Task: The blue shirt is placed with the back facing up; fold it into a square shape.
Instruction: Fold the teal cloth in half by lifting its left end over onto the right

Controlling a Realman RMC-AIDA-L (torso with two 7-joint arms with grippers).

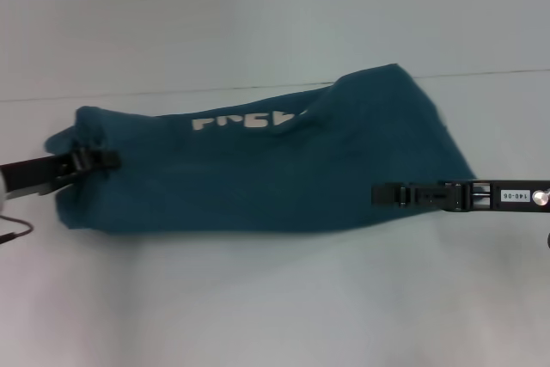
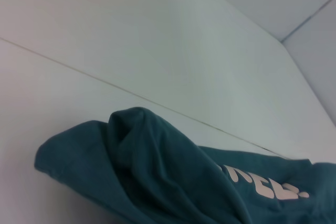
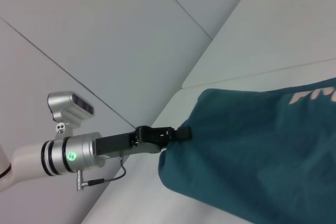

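The blue shirt [image 1: 258, 178] lies folded into a long band across the table, with part of its white lettering [image 1: 245, 120] showing on the far side. My left gripper [image 1: 107, 159] is shut on the shirt's left end; it also shows in the right wrist view [image 3: 184, 132], pinching that edge. My right gripper [image 1: 378, 194] reaches in from the right over the shirt's right part, its fingers open above the cloth. The shirt's right end bulges up toward the back. The left wrist view shows a bunched fold of the shirt [image 2: 157, 171] and no fingers.
The table [image 1: 275, 315] is pale and plain, with a seam line [image 1: 172, 90] running behind the shirt. A thin cable [image 1: 15, 229] hangs by the left arm at the left edge.
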